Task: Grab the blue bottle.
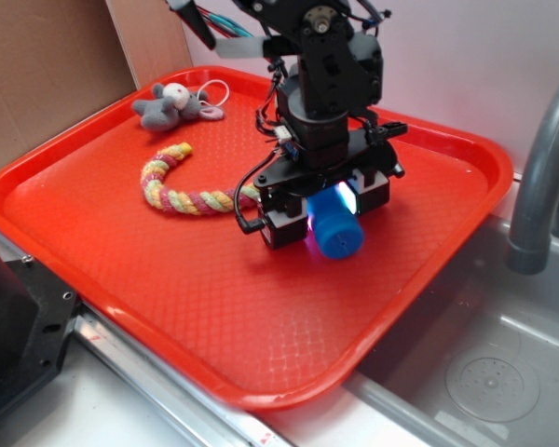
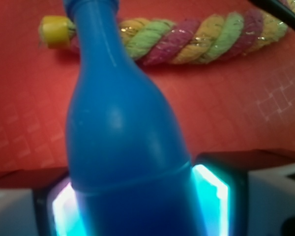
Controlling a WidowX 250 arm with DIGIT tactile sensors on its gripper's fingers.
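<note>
The blue bottle lies tipped on its side between my gripper's two pads, its flat base pointing toward the front right. In the wrist view the blue bottle fills the middle, neck pointing away toward the rope, and both glowing pads press its lower body. The gripper is shut on the bottle, just above the red tray.
A multicoloured rope toy lies on the tray left of the gripper and shows across the top of the wrist view. A grey plush mouse sits at the tray's back left. A grey faucet and sink stand to the right.
</note>
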